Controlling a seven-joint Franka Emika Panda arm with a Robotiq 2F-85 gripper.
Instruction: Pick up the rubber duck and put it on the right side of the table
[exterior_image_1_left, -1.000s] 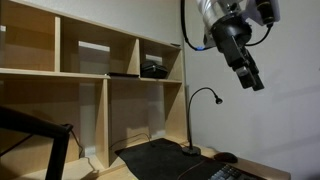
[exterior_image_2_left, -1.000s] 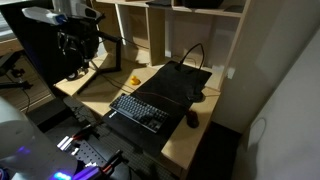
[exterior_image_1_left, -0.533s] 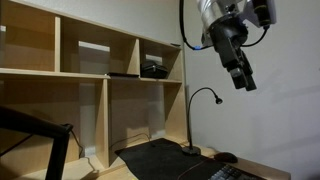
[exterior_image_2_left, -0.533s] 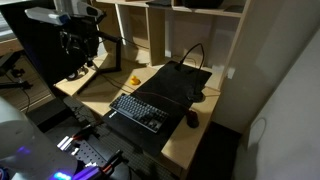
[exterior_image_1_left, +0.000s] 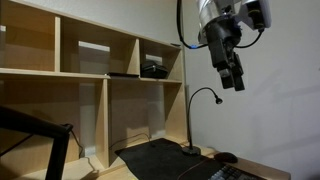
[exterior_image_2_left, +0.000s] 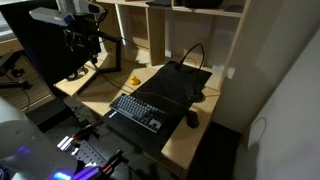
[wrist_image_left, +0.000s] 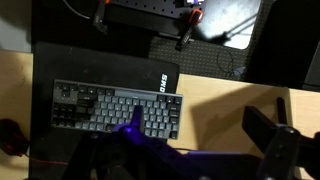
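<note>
Keyboard (exterior_image_2_left: 140, 112): laid along the near edge of the tabletop (exterior_image_2_left: 105, 88), on the mat. It takes up part of the wrist view, so the camera is judged to be aimed away from the target.
Mouse (exterior_image_2_left: 192, 118): set just beside the keyboard's end.
Mat (exterior_image_2_left: 178, 82): spread under and behind the keyboard as a work surface.
Rubber duck (exterior_image_2_left: 134, 81): seated on bare wood just beside the mat's edge, on the side toward the hand. It is uncovered, so it can be reached from above. It is not shown in the wrist view.
Hand (exterior_image_2_left: 82, 42): held high over the tabletop's end, well apart from the duck. The fingers are seen spread in the wrist view, and nothing is gripped. The height is judged to give clearance for a descent.
Lamp (exterior_image_1_left: 191, 150): stood at the mat's far edge, with its neck arched over the mat.
Shelf unit (exterior_image_1_left: 90, 90): placed behind everything.
</note>
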